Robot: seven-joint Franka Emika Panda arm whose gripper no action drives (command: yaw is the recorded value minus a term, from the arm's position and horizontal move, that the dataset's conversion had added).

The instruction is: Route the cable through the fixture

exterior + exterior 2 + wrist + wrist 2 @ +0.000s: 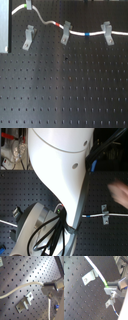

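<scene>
The white cable (75, 32) runs across the far part of the black perforated board. It passes the middle grey clip (65, 33) and the right clip (106, 32), with a red band (61, 24) and a blue band (87, 34). The left clip (29, 36) stands apart from the cable. My gripper (28, 5) is shut on the cable beside its green band (22, 6) at the far left. In the second wrist view the gripper (112, 289) pinches the cable (96, 269) at the green band (105, 283), beside a clip (89, 276). In the first wrist view the cable (22, 286) arcs from the gripper (51, 288) over a clip (25, 302).
A pale grey panel (4, 25) borders the first exterior view's left. In the second exterior view my white arm (60, 163) fills the middle; a clip (104, 214) with the cable (117, 215) shows right of it. A pale blurred shape (120, 193) hovers above it.
</scene>
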